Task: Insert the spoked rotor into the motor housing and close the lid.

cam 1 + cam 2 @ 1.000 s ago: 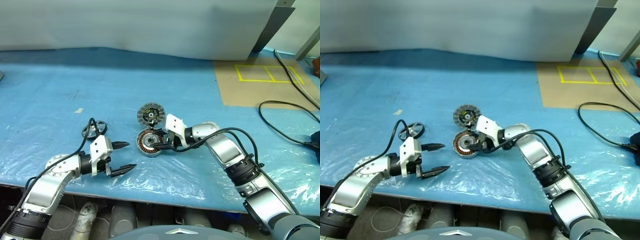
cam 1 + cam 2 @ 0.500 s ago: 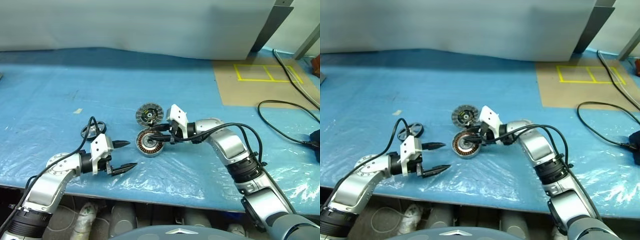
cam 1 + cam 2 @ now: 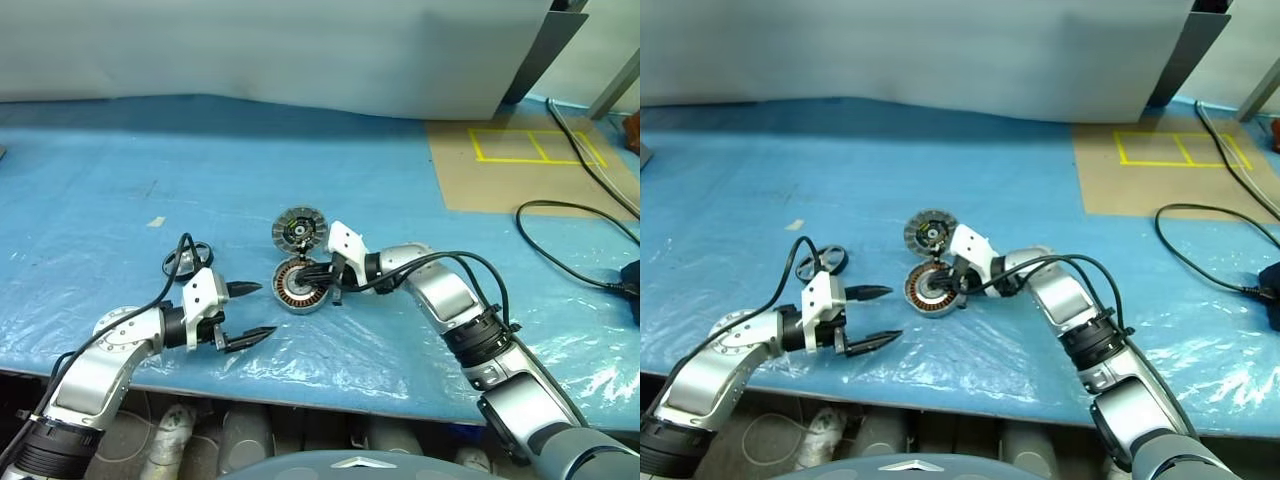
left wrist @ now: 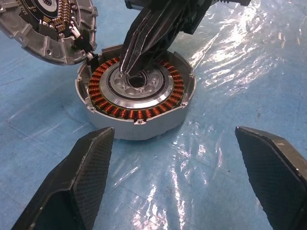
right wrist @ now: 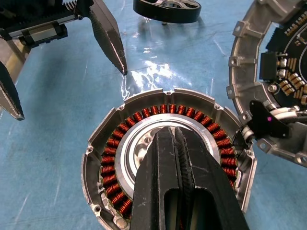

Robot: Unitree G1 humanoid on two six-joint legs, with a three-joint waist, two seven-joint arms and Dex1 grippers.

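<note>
The motor housing (image 3: 298, 287) lies face up on the blue table, its copper windings ringing a silver centre (image 4: 144, 113). Its lid (image 3: 300, 229), a round disc with electronics, lies open just behind it, joined by wires. The spoked rotor (image 3: 188, 260), a black ring, rests to the left near my left arm's cable. My right gripper (image 5: 170, 136) is shut, its tips down on the housing's centre hole with nothing seen between them. A short way to the housing's left, my left gripper (image 3: 262, 310) stands open and pointed at it, holding nothing.
A brown board with yellow tape lines (image 3: 530, 165) lies at the back right. A black cable (image 3: 570, 240) loops across the right side. A small scrap of tape (image 3: 157, 222) sits at the left. The table's front edge (image 3: 330, 395) runs close below both arms.
My right gripper's fingers have closed, and their tips now rest on the housing's centre. The left arm has stayed put.
</note>
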